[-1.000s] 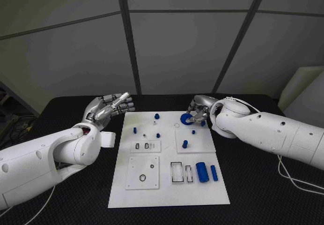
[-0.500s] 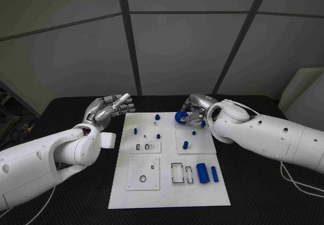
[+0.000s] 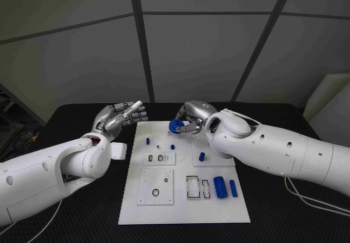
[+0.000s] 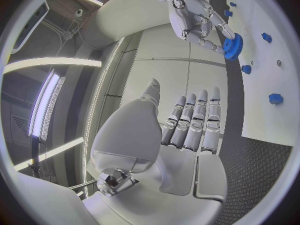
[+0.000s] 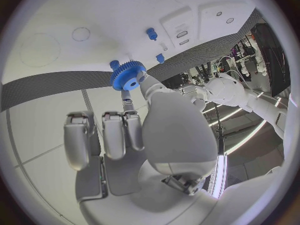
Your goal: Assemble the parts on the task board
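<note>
Two blue cylinders (image 3: 224, 187) near board (image 3: 186, 212)

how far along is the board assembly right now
Early to midway, by the look of it. Done: several small blue pegs stand in the task board. In hand: the right hand holds a blue gear over the board's far end. Left: two blue cylinders lie loose; the left hand is open.

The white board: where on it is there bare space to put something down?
The task board is bare along its near edge, below the blue cylinders. The far end is crowded: small blue pegs stand there, and the right hand holds a blue gear over it.
</note>
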